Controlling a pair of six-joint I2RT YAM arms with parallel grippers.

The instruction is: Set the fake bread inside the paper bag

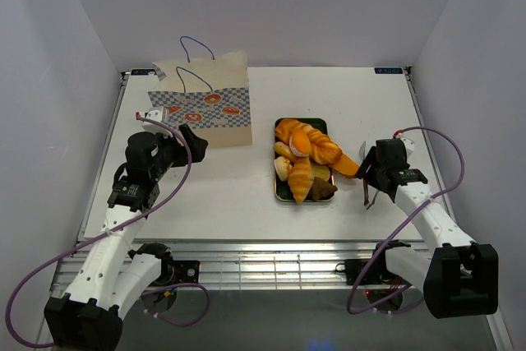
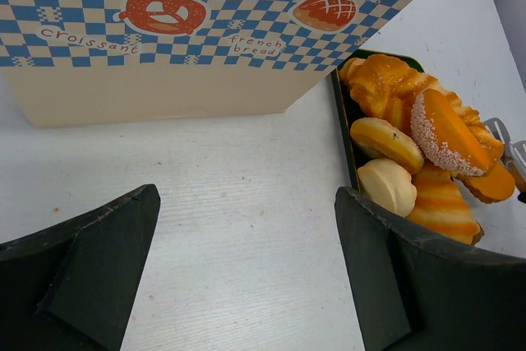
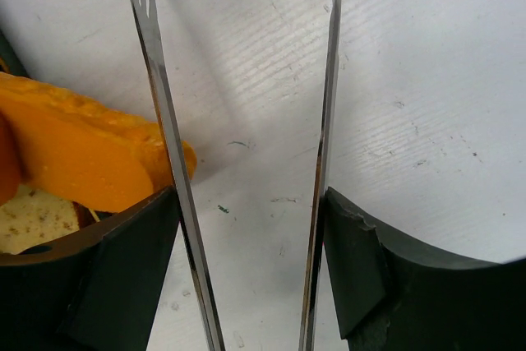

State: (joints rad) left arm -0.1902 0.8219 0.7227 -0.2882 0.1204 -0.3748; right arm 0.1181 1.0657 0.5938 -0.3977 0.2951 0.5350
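The fake bread is piled on a dark green tray at the table's middle: croissants, rolls and a long orange baguette poking out to the right. The paper bag stands upright at the back left. My left gripper is open and empty, high over the table just in front of the bag, with the bread to its right. My right gripper is partly open around metal tongs, whose two arms point forward beside the baguette end.
The tray's rim lies well to the right of my left gripper. The tongs' tips show past the bread in the left wrist view. Grey walls enclose the table on three sides.
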